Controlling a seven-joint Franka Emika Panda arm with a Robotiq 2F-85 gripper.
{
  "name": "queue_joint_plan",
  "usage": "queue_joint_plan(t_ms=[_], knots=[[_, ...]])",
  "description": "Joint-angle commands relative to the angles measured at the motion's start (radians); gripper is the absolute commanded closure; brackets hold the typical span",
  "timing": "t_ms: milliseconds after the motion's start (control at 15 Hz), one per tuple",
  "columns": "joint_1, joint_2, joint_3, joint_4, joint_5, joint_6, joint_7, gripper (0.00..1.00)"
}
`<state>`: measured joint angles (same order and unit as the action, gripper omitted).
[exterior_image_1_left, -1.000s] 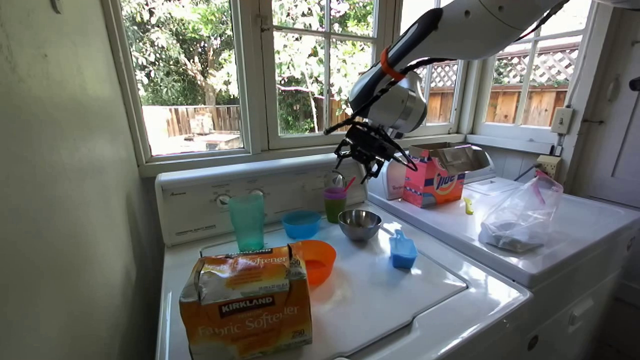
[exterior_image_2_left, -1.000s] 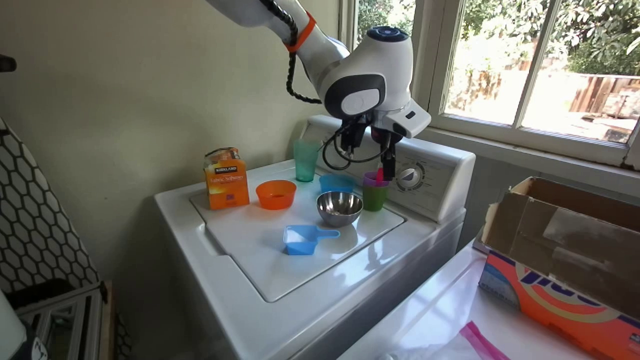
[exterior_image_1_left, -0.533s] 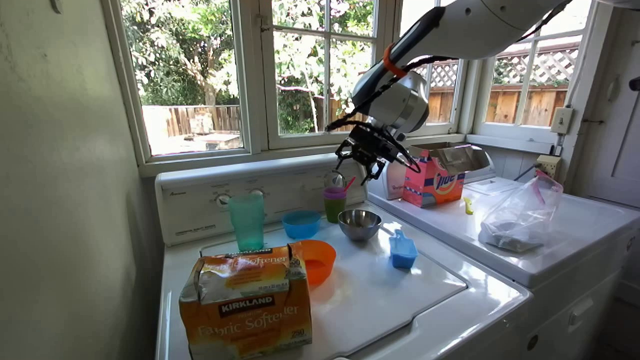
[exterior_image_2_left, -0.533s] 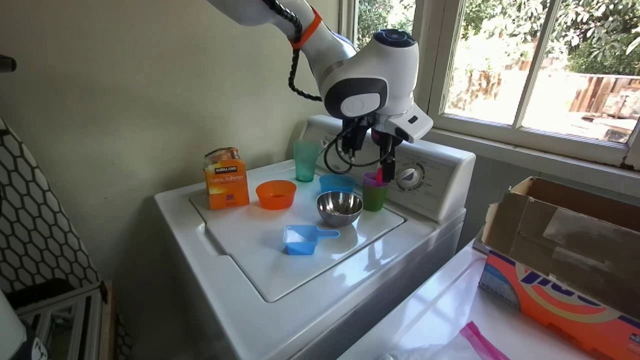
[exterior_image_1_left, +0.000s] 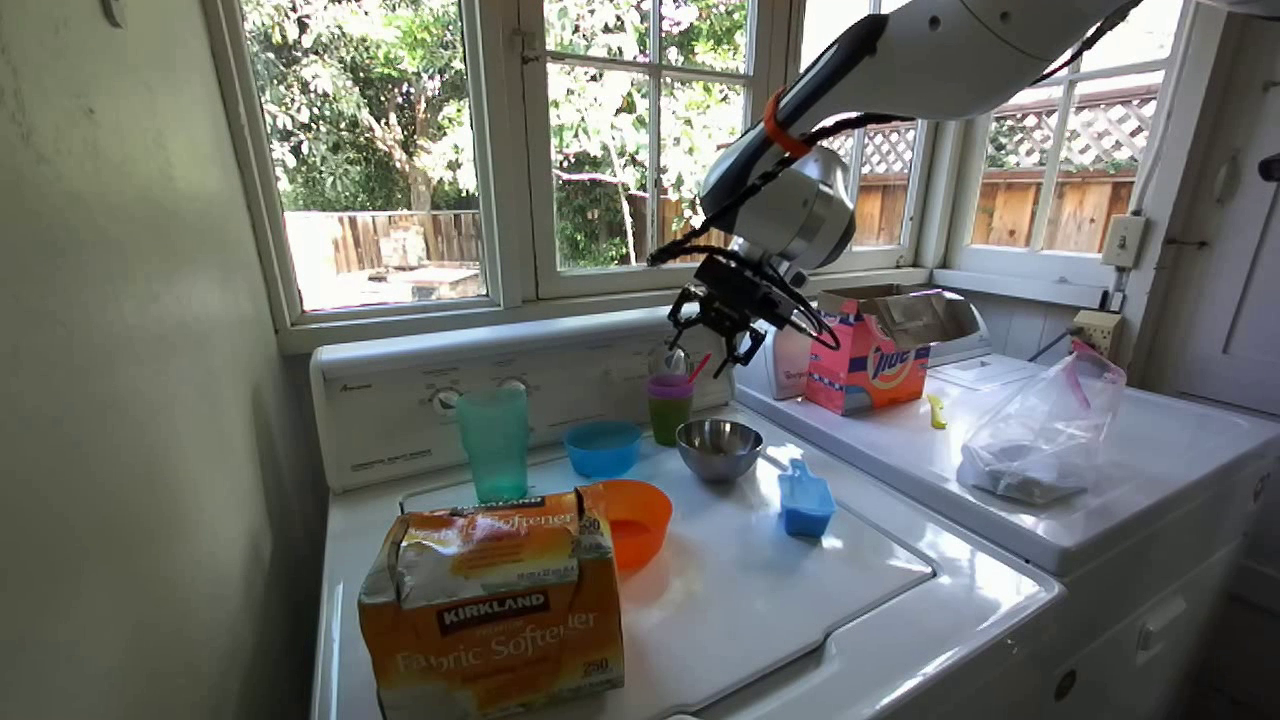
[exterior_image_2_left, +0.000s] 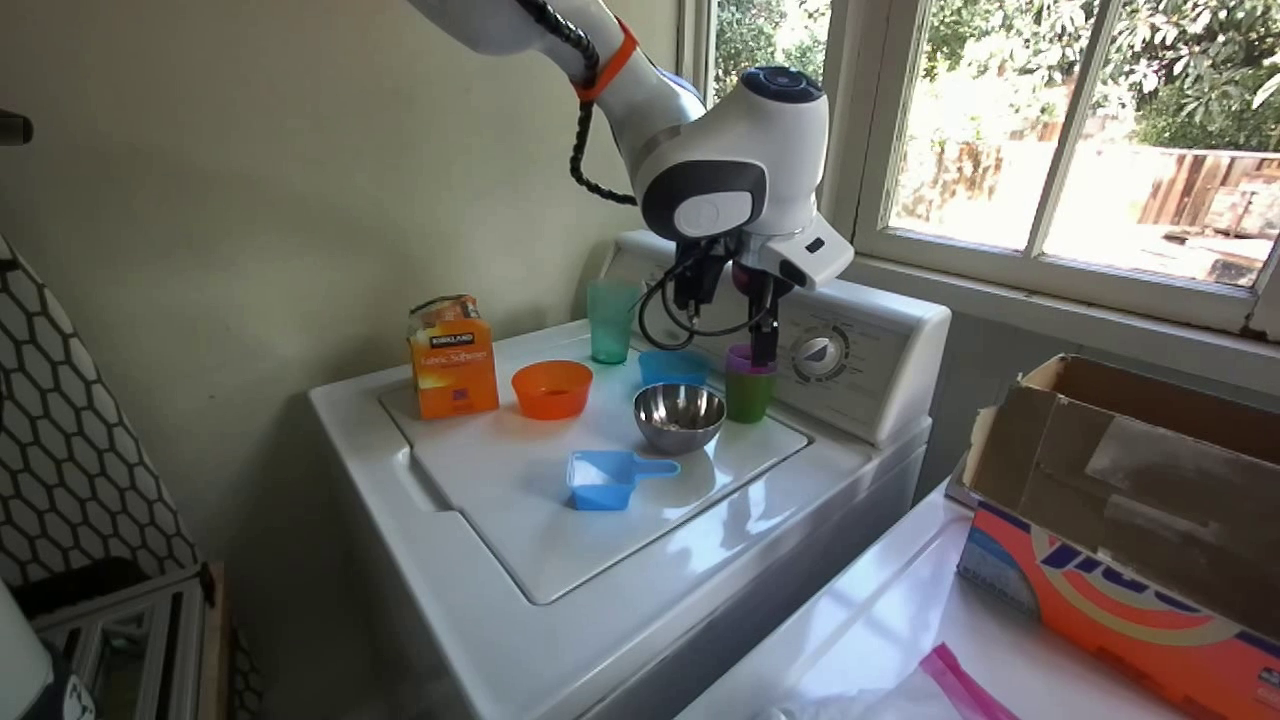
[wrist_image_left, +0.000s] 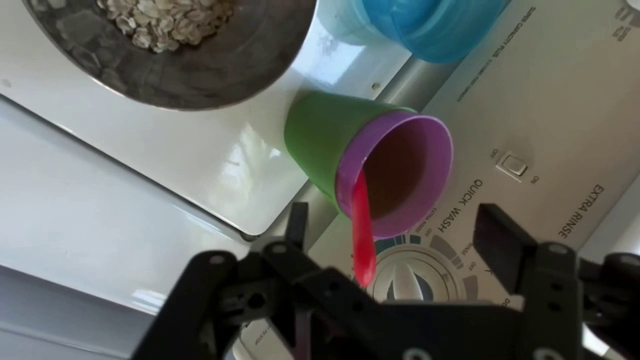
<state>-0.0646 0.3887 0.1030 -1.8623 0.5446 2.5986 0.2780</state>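
Pincer (wrist_image_left: 394, 225) slightly narrower (and lower)

In my wrist view, the red handle (wrist_image_left: 364, 240) shows in the gap of my pincer (wrist_image_left: 396, 231). Around the green cup (wrist_image_left: 320, 137), the metal bowl (wrist_image_left: 210, 82) blocks ten o'clock, blue bowl (wrist_image_left: 440, 32) one, control panel (wrist_image_left: 545, 120) three; I could pass at nine, over the washer lid (wrist_image_left: 185, 165).

Three round bowls are counted: a silver metal bowl (exterior_image_1_left: 720, 460), a blue plastic bowl (exterior_image_1_left: 603, 460) and an orange plastic bowl (exterior_image_2_left: 552, 403); two nested cups, a green plastic cup (wrist_image_left: 322, 130) and a purple plastic cup (wrist_image_left: 434, 160); two cardboard boxes, an orange-and-yellow softener box (exterior_image_1_left: 500, 620) and a pink-and-orange Tide box (exterior_image_1_left: 868, 370); one teal tumbler (exterior_image_1_left: 493, 445); one blue plastic scoop (exterior_image_2_left: 602, 492); one slim red handle (wrist_image_left: 364, 235); one clear plastic bag (exterior_image_1_left: 1040, 435).
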Motion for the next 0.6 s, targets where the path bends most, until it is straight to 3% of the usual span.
queue_joint_plan(t_ms=[0, 67, 133, 200, 333, 467, 533], knots=[[0.019, -0.025, -0.021, -0.034, -0.012, -0.012, 0.017, 0.23], [0.030, -0.028, -0.035, -0.040, -0.036, 0.001, 0.036, 0.30], [0.034, -0.030, -0.041, -0.042, -0.048, 0.001, 0.041, 0.30], [0.041, -0.030, -0.051, -0.042, -0.065, 0.002, 0.054, 0.40], [0.051, -0.029, -0.065, -0.040, -0.091, 0.003, 0.067, 0.39], [0.057, -0.028, -0.073, -0.038, -0.112, 0.002, 0.075, 0.49], [0.060, -0.028, -0.076, -0.037, -0.122, 0.002, 0.079, 0.59]])
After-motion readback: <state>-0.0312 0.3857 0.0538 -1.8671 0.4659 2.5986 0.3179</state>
